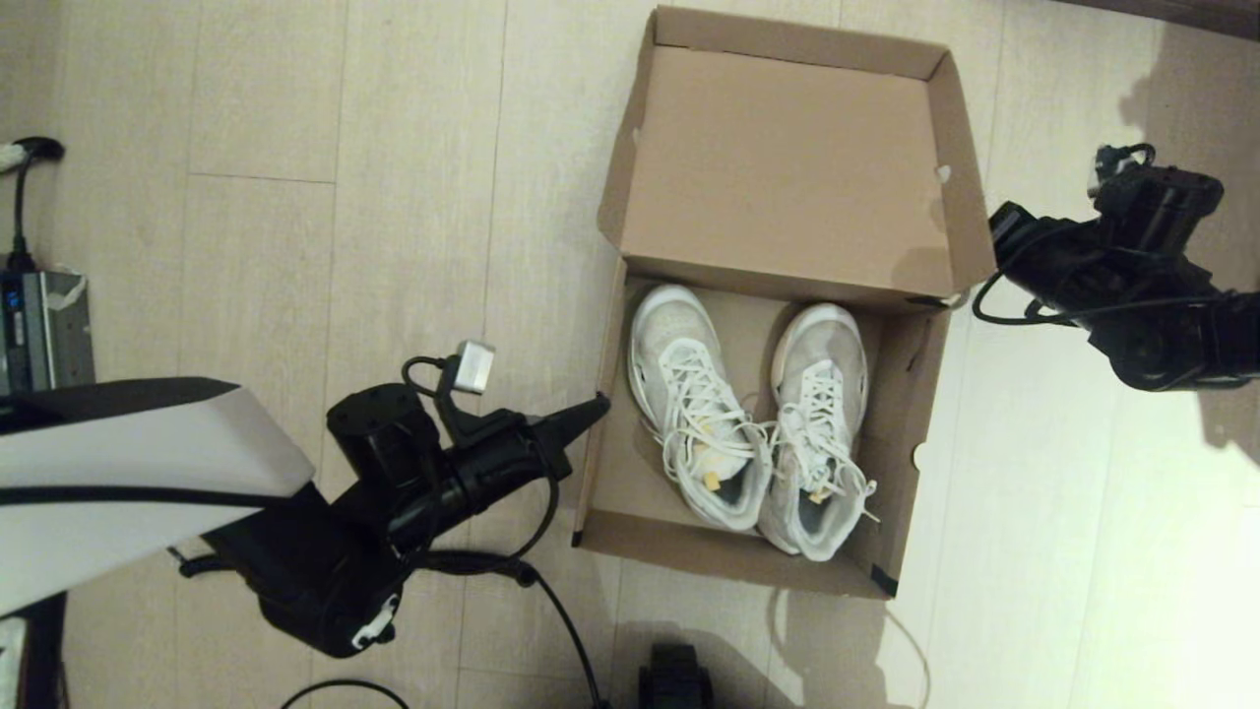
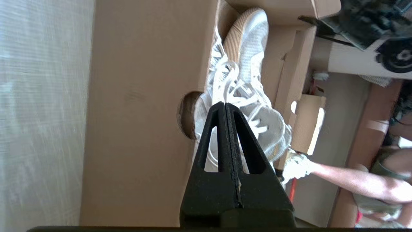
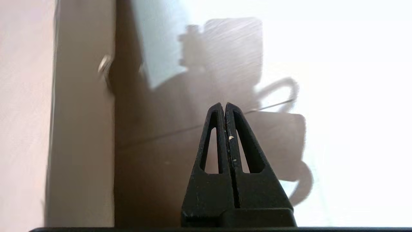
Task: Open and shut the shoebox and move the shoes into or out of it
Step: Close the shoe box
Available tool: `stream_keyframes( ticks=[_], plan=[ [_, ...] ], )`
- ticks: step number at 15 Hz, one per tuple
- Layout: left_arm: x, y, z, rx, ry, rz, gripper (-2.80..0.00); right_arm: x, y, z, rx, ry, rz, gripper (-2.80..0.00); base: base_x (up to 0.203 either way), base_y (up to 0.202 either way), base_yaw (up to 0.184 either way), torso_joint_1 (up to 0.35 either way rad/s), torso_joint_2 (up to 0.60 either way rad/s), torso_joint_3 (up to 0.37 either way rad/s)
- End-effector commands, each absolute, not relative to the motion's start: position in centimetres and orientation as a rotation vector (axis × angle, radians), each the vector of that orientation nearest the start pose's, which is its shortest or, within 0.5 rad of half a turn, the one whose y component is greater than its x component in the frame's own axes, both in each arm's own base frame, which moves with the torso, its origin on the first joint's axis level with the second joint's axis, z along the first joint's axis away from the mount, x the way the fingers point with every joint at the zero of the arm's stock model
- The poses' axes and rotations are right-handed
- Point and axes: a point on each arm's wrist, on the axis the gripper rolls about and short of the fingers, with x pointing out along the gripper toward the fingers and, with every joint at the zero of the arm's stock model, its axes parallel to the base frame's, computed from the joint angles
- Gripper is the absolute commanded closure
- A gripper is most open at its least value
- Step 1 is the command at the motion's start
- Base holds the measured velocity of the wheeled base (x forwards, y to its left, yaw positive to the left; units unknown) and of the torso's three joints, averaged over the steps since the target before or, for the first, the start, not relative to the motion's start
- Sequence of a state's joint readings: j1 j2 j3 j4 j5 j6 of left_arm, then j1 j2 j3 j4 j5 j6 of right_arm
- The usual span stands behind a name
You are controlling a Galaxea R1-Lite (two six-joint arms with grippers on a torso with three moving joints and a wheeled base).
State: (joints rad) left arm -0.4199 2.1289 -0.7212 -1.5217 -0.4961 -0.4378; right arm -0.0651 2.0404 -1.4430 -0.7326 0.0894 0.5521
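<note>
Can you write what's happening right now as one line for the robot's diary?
shoebox: lid open | shoes: both inside | left gripper: jaws shut, at box's left wall | right gripper: jaws shut, right of box

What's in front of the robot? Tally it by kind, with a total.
Shoebox, open, lid folded back: 1
White shoes, inside the shoebox, side by side: 2
Grippers, both shut and empty: 2, left gripper at the shoebox's side wall, right gripper outside the opposite side
Total: 5

Glare whitens the floor (image 1: 1132, 551) at right; shadows elsewhere
</note>
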Motion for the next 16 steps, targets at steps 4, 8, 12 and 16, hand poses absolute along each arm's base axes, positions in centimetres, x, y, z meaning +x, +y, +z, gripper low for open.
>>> stream_keyframes(
  ticks=[4,8,12,16],
  plan=[
    [32.2,-15.2,11.6,-0.404,0.053,-0.913,0.0,42.8,-0.1,26.0,0.549,-0.122,0.105,0.0,0.0,0.0,0.0,0.0,0.0,0.0],
    [32.7,-12.6,12.9,-0.401,0.001,-0.849,0.0,42.8,0.8,25.8,0.552,-0.108,0.121,0.0,0.0,0.0,0.0,0.0,0.0,0.0],
    [36.9,-8.3,17.3,-0.391,-0.218,-0.764,0.0,42.0,-4.2,28.1,0.561,-0.127,0.011,0.0,0.0,0.0,0.0,0.0,0.0,0.0],
    [41.0,-7.4,21.8,-0.401,-0.408,-0.829,0.0,43.6,-4.6,30.5,0.556,-0.109,-0.275,0.0,0.0,0.0,0.0,0.0,0.0,0.0]
  ],
)
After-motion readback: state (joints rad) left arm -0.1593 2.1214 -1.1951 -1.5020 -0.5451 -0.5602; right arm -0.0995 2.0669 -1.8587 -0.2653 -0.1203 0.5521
